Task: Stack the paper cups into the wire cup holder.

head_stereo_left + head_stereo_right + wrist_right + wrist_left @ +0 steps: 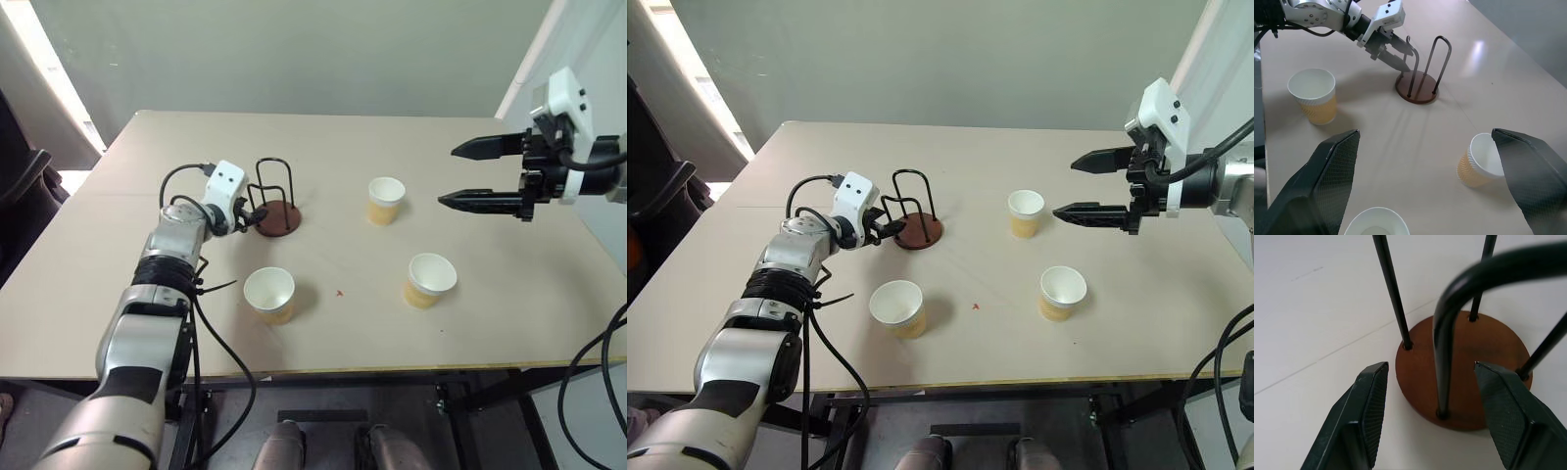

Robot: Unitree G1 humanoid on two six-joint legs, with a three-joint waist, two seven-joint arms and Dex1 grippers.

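Observation:
Three paper cups stand upright and apart on the table: one near the front left (269,295), one at the front right (430,280) and one further back (386,200). The wire cup holder (282,219), a reddish-brown disc with black wire loops, stands empty left of centre. My left gripper (257,215) is at the holder's left side, raised above the base. In the left wrist view its open fingers (1369,401) straddle one wire loop (1442,357) without touching it. My right gripper (449,174) hangs open and empty in the air over the table's right side, beyond the back cup.
The beige table (343,147) ends at a front edge close to me and a right edge under my right arm. A black cable (211,333) loops off my left forearm. A tiny red speck (339,292) lies between the front cups.

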